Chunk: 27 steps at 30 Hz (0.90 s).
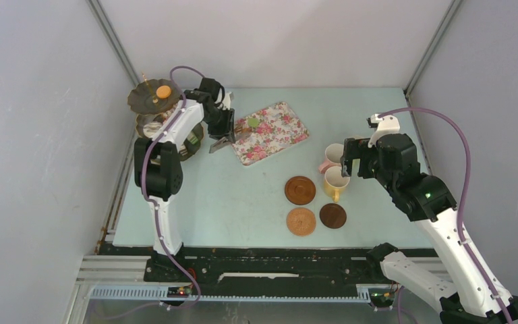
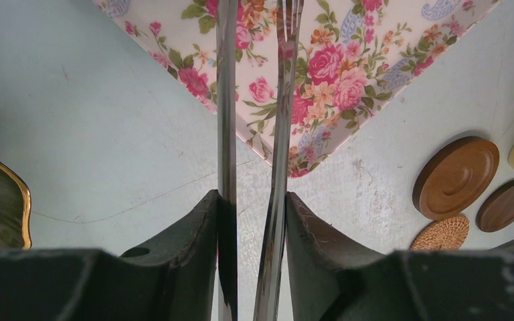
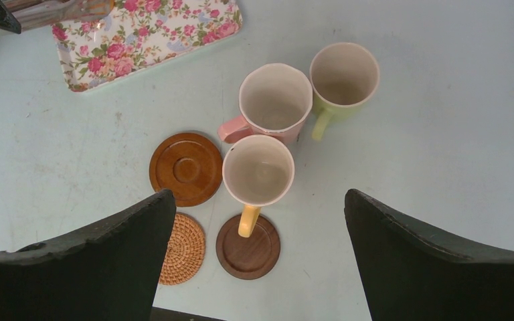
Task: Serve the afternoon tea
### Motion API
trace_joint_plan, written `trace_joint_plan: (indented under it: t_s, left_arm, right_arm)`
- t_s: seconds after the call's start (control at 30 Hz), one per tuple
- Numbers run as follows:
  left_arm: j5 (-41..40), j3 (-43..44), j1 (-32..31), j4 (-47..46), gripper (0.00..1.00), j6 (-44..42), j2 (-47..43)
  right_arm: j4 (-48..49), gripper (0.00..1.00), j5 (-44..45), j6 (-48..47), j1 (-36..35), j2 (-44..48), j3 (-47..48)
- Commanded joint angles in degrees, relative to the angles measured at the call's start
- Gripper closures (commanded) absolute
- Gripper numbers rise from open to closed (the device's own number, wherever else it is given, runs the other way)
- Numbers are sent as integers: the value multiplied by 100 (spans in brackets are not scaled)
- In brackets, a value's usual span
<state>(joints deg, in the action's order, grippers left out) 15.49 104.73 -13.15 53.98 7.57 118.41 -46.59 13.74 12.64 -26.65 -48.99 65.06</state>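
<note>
An orange macaron [image 1: 164, 91] sits on the top tier of the dark scalloped stand [image 1: 150, 101] at the far left, and a small green cake [image 1: 253, 123] lies toward the far-left corner of the flowered tray [image 1: 280, 131]. It looks like the cakes are mid-transfer from tray to stand. The left gripper [image 2: 254, 207] is clamped on the metal tongs [image 2: 226, 100], whose blades are nearly together and point over the tray's corner. They hold nothing. The next move calls for nipping the green cake gently and lifting it clear to a tier.

To the right, the pink mug [image 3: 274, 100], green mug [image 3: 343, 73] and yellow mug [image 3: 258, 170] stand upright and empty, bunched together. None is on a coaster. The turned wood coaster [image 3: 186, 168], woven coaster [image 3: 182, 247] and dark coaster [image 3: 247, 246] lie just near of them. The right gripper [image 3: 260, 197] hovers above the mugs with its jaws wide and nothing in them.
</note>
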Motion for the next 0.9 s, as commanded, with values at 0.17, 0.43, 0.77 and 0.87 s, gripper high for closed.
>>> trace_joint_plan:
  t_s: [0.17,0.43,0.77,0.87]
  left_arm:
    - [355,381,66,49,66,182,-56]
    - [477,441,71,35,66,330,-126]
    - [752,360,82,8,67,531,-257]
    - [808,292,84,-33,66,580,-266]
  right_arm:
    - [69,0,-3,28,-33,34,198]
    - [71,0,7,25,-32,39,194]
    - [97,0,7,12,-44,33,192]
    - [87,0,9,11,-58,37,193]
